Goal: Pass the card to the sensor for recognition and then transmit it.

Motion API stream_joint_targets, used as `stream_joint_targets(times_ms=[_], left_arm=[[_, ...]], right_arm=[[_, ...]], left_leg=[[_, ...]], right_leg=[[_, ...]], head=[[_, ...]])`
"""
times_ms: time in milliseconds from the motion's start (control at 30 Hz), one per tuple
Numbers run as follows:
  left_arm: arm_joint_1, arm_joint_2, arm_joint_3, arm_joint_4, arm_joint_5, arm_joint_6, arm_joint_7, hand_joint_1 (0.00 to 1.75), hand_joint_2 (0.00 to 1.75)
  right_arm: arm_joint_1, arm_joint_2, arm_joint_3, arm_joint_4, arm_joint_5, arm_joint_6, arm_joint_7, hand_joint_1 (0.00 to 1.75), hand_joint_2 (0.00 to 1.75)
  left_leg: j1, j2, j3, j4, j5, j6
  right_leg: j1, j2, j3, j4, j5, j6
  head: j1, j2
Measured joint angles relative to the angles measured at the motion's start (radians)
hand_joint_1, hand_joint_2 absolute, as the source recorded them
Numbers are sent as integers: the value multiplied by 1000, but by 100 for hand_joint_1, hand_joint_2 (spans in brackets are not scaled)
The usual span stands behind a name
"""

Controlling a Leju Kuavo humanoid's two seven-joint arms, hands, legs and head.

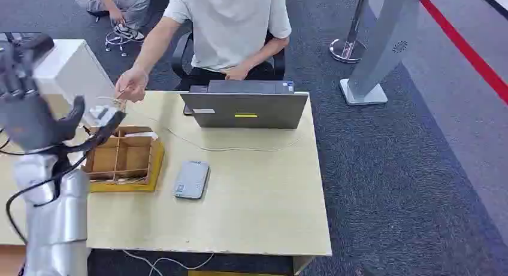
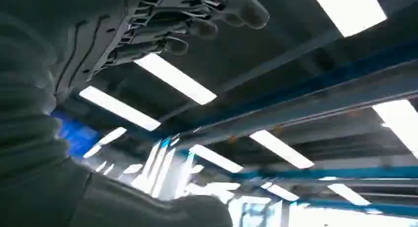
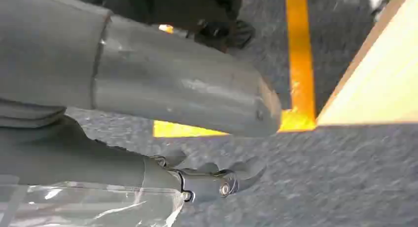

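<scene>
My left robot hand (image 1: 36, 117) hangs raised and spread, holding nothing, beside the yellow-edged wooden compartment tray (image 1: 123, 159), since the small pale card (image 1: 120, 91) sits pinched in the seated person's hand (image 1: 132, 84) beyond that tray.

Pale wood table (image 1: 251, 198); yellow-edged brown tray (image 1: 129, 162); grey laptop (image 1: 245, 108).

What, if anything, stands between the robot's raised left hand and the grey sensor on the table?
The wooden divider tray lies on the table between the left hand and the sensor. The tray is low and the hand is raised above it, so it probably would not block the way.
</scene>
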Motion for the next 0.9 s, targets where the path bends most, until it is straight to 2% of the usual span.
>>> stream_joint_targets(times_ms=[33, 100, 167, 267, 433, 700, 733, 767, 900], left_arm=[[-59, 9, -60, 84, -70, 15, 21, 0, 175], [-157, 22, -160, 242, -1, 38, 62, 0, 175], [-210, 27, -223, 329, 90, 53, 76, 0, 175], [-252, 30, -292, 412, 118, 58, 84, 0, 175], [-261, 33, -348, 462, 129, 54, 100, 0, 175], [-265, 42, -375, 492, 135, 54, 106, 0, 175], [-265, 42, -375, 495, 139, 53, 106, 17, 175], [-265, 42, -375, 497, 142, 51, 108, 175, 175], [-265, 46, -376, 508, 151, 39, 109, 175, 175]], right_arm=[[-5, 3, 3, -1, 3, 1, 5, 0, 0], [-5, 10, 7, -1, 7, 4, 13, 0, 0], [7, 13, 13, -1, 10, 4, 19, 0, 0], [13, 13, 20, -1, 15, 1, 25, 0, 0], [14, 13, 23, -1, 23, 2, 24, 0, 0], [14, 13, 25, -1, 24, 4, 22, 0, 0], [14, 13, 26, -1, 24, 4, 22, 0, 0], [14, 13, 26, -1, 25, 4, 22, 0, 0], [13, 13, 27, -1, 34, 11, 22, 0, 0]], left_leg=[[0, 8, -2, 0, 1, 1], [-1, 20, -3, 1, 2, 2], [-2, 26, -4, 1, 1, 2], [-2, 25, -5, 1, 1, 2], [-2, 26, -6, 1, 1, 3], [-1, 25, -6, 1, 1, 3], [-1, 25, -6, 1, 1, 3], [-1, 25, -6, 1, 1, 3], [-1, 25, -6, 1, 1, 3]], right_leg=[[0, 7, -3, 0, 3, 0], [-1, 20, -7, 0, 8, 2], [-2, 26, -10, 0, 9, 3], [-2, 26, -11, -1, 9, 3], [-2, 25, -12, -1, 9, 3], [-2, 25, -12, 0, 9, 3], [-2, 25, -12, 0, 9, 3], [-2, 25, -12, 0, 9, 3], [-2, 25, -12, 0, 9, 3]], head=[[1, 0], [0, 0], [-1, 0], [0, 0], [0, 0], [0, 0], [0, 0], [0, 0], [0, 0]])
